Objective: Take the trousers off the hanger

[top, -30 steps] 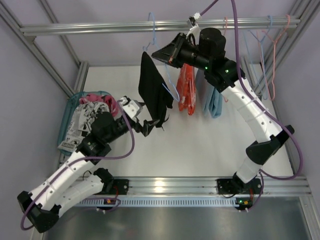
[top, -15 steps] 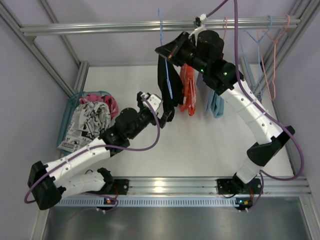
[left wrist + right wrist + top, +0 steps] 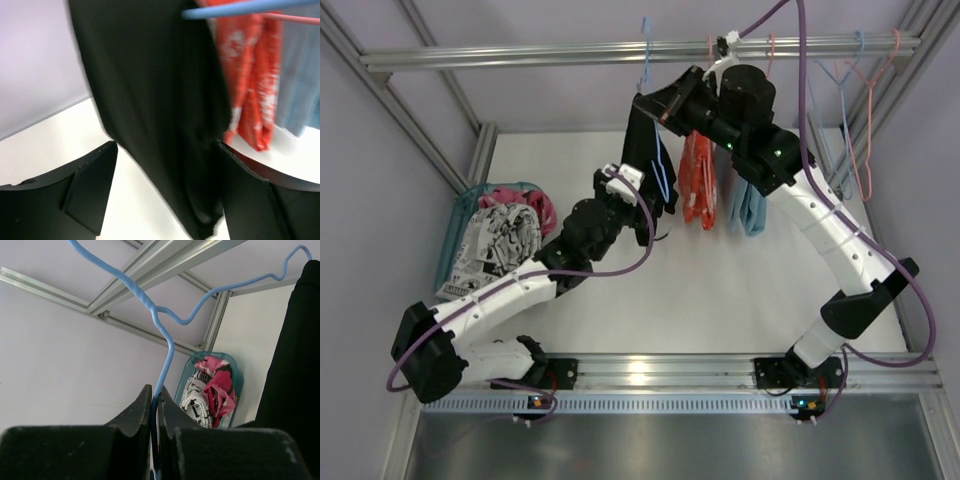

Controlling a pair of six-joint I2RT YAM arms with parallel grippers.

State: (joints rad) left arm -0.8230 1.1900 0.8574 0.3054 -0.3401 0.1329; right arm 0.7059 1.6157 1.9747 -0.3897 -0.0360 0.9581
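Note:
The black trousers (image 3: pixel 642 160) hang over a blue hanger (image 3: pixel 645 52). My right gripper (image 3: pixel 648 100) is shut on one shoulder of the hanger and holds it up below the top rail. The trousers show at the right edge of the right wrist view (image 3: pixel 296 365). My left gripper (image 3: pixel 650 205) is open at the lower part of the trousers. In the left wrist view the black cloth (image 3: pixel 160 100) hangs between its fingers (image 3: pixel 92 185), nearer the right one. The orange-red trousers with white marks (image 3: pixel 698 180) hang just to the right, also seen from the left wrist (image 3: pixel 250 75).
A light blue cloth (image 3: pixel 750 208) hangs right of the orange-red pair. More hangers (image 3: pixel 860 90) hang from the rail (image 3: pixel 520 55) at the far right. A teal basket (image 3: pixel 460 215) with patterned clothes (image 3: pixel 510 225) stands at the left, also seen from the right wrist (image 3: pixel 192 372).
My left arm has reached up and right, its open gripper now around the black trousers' lower part. The hanger and trousers have turned and shifted right in my right gripper.

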